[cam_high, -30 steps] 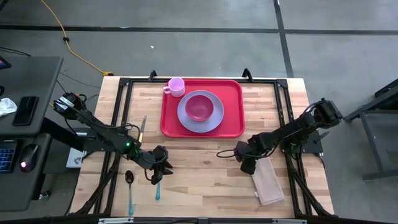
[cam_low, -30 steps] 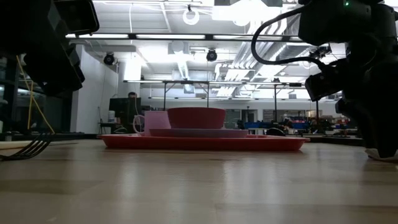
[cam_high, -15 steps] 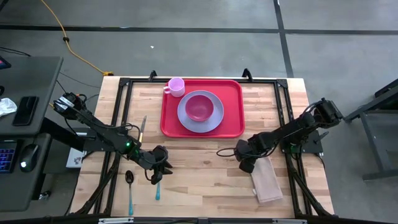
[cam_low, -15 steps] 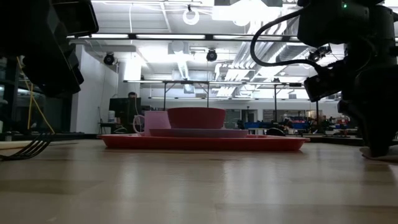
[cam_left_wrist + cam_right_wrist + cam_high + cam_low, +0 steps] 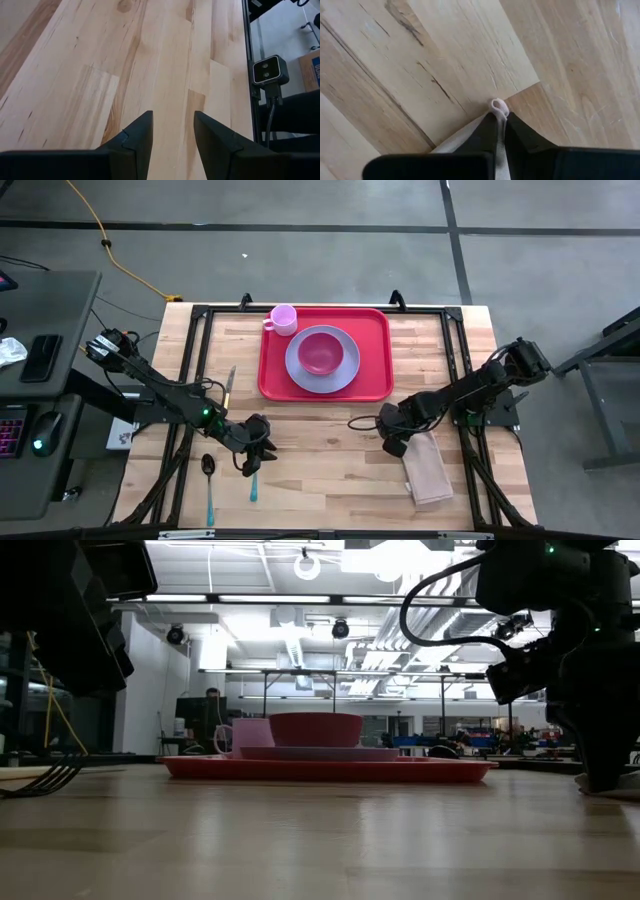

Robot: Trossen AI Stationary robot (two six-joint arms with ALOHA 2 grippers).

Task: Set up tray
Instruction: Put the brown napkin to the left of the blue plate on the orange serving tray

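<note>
Tray (image 5: 375,350): rigid red plastic at the table's (image 5: 330,460) far middle; probably light, slick; take by raised rim.
Right gripper (image 5: 396,446): nearer than the tray, clenched on the soft napkin's (image 5: 430,472) corner.
Left gripper (image 5: 254,459): near-left of the tray, jaws released, empty.
</note>
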